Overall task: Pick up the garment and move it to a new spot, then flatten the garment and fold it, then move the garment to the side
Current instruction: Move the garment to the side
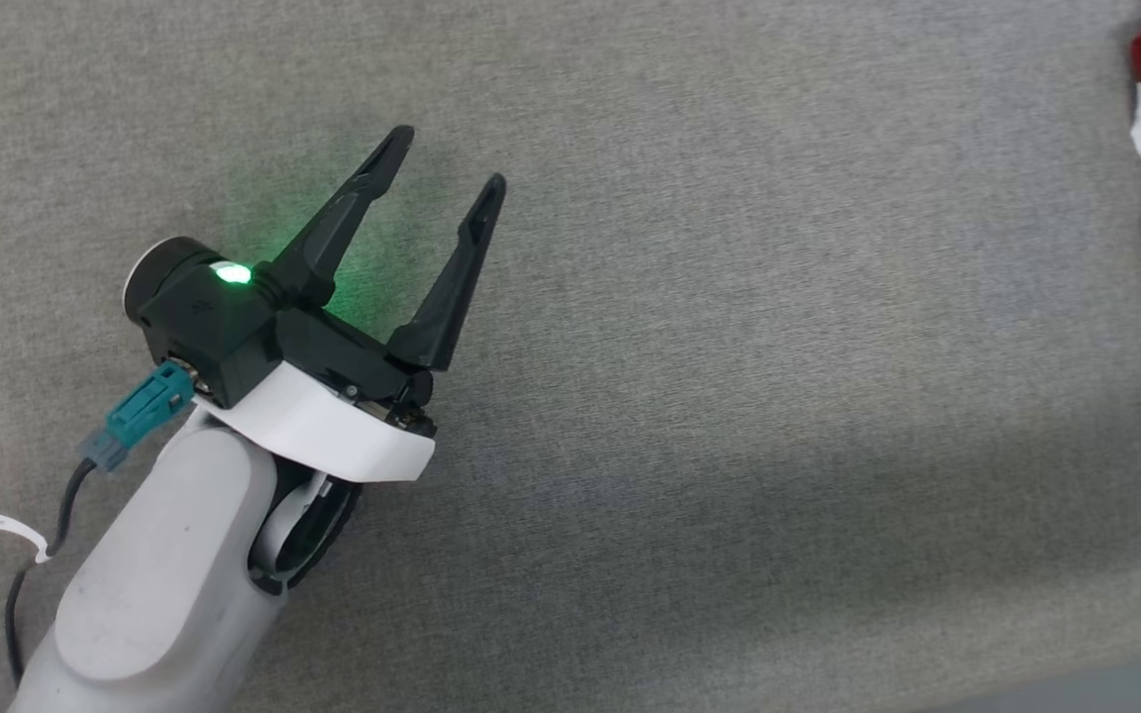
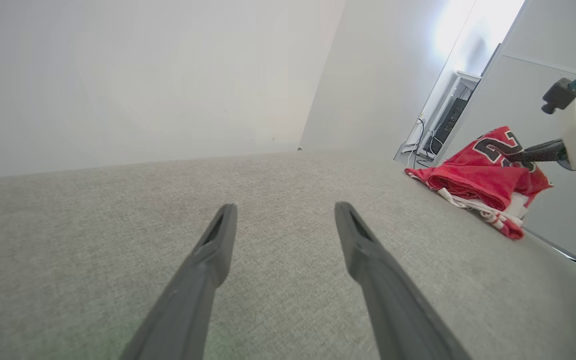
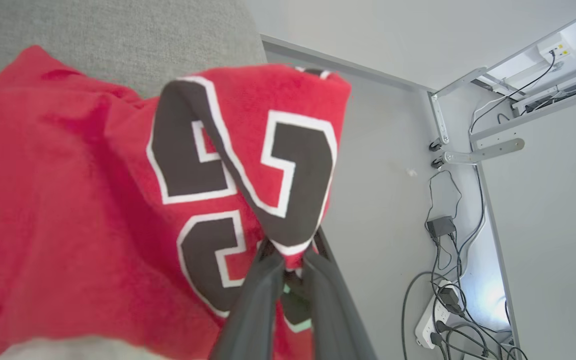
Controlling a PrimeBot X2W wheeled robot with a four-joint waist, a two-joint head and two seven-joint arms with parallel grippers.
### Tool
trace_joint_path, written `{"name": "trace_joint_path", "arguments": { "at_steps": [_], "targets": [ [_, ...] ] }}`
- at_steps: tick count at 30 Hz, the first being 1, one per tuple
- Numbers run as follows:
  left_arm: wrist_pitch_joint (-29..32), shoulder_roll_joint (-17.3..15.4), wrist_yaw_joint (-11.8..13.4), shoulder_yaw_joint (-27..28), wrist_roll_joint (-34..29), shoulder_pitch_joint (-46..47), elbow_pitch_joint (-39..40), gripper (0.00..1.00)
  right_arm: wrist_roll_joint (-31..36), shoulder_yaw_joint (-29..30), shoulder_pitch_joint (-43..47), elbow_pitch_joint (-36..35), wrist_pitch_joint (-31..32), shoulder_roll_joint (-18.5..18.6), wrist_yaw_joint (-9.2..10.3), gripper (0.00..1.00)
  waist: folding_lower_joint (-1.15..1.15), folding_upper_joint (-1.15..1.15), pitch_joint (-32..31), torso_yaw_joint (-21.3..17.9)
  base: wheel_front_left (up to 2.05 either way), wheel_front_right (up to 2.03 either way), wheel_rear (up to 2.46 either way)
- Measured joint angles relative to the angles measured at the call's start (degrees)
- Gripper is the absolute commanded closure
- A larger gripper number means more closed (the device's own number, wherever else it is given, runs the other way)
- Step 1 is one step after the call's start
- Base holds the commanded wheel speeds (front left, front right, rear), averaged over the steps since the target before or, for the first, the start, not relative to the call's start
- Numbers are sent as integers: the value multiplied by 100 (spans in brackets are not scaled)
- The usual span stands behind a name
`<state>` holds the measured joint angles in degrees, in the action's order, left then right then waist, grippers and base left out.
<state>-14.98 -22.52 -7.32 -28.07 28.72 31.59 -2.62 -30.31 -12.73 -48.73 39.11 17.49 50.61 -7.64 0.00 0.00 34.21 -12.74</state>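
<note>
Red jersey tee w/ black white-outlined numbers (image 3: 68, 200) is bunching near the right edge of the grey fabric surface (image 1: 729, 396), as right gripper (image 3: 290, 262) is pinching a fold, prob. for lifting. Left gripper (image 1: 450, 158) is hovering well apart, fingers spread, likely waiting its turn.

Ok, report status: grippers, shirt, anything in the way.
Left gripper open, above the grey surface. Right gripper shut on the shirt, pinching a fold at the numbers. Shirt bunched near the surface's edge. No obstacle seen.
</note>
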Motion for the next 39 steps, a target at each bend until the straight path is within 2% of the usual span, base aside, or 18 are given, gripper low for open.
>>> {"name": "trace_joint_path", "arguments": {
  "at_steps": [6, 8, 11, 12, 13, 19, 23, 34, 39],
  "targets": [
    [0, 0, 0, -87, 9, 92, -38, 0, 255, -5, -251, 670, -347, -442, 0, 100, 0, 0, 66, 129, 0, 0, 0],
    [0, -2, 0, -62, 16, 91, -48, 0, 304, -20, -341, 846, -405, -513, 0, 89, 0, 0, 56, 160, 0, 0, 0],
    [0, -31, 0, 15, 16, 84, -45, 0, 318, -45, -476, 1034, -435, -549, 0, 54, 0, 0, 25, 178, 0, 0, 0],
    [0, -41, 0, 44, 16, 76, -40, 0, 315, -32, -528, 1102, -438, -546, 0, 24, 0, 0, 10, 180, 0, 0, 0],
    [0, -54, 0, 66, 16, 68, -31, 0, 315, -34, -566, 1141, -437, -542, 0, 0, 0, 0, -5, 180, 0, 0, 0],
    [0, -52, 0, 328, 5, -77, 25, 0, 138, -51, -695, 1238, -553, -536, 0, 0, 0, 0, -140, 169, 0, 0, 0],
    [0, -18, 0, 516, 4, -245, 55, 0, -141, -168, -694, 1055, -733, -621, 0, 0, 0, 0, -280, 174, 0, 0, 0],
    [0, 129, 0, 1194, -83, -794, 142, 0, -758, -523, -285, 178, -1677, -1194, 0, 0, 0, 0, -823, 311, 0, 0, 0],
    [0, 231, 0, 1705, -215, -1173, 110, 0, -914, -719, 154, -216, -2259, -1488, 0, 0, 0, 0, -1154, 448, 0, 0, 0]
  ]
}}
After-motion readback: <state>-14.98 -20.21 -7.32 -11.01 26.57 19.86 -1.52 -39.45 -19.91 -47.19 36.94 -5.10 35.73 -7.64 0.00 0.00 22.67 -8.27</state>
